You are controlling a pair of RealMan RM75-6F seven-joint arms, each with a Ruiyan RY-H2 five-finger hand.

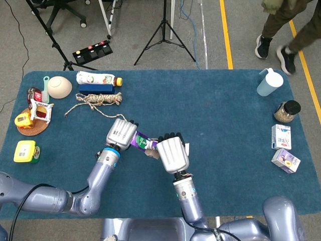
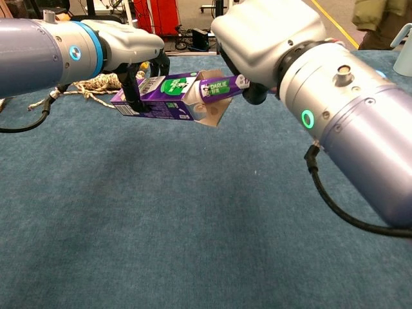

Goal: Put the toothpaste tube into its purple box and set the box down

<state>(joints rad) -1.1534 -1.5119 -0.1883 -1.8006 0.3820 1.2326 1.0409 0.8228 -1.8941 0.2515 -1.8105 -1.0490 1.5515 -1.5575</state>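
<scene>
Holding the purple box (image 2: 158, 96) above the counter (image 2: 161, 225) in my left robot hand (image 1: 122, 133), I keep its open end facing right. My right robot hand (image 1: 172, 153) grips the tube (image 2: 222, 85), whose cap end sits inside the box mouth. Far left on the counter lies a rope (image 1: 98, 99).

robot lab/studio: tripods (image 1: 164, 31) & office chair (image 1: 65, 12) on taped concrete floor (image 1: 226, 35) (props on blue table (image 1: 225, 105)).
</scene>
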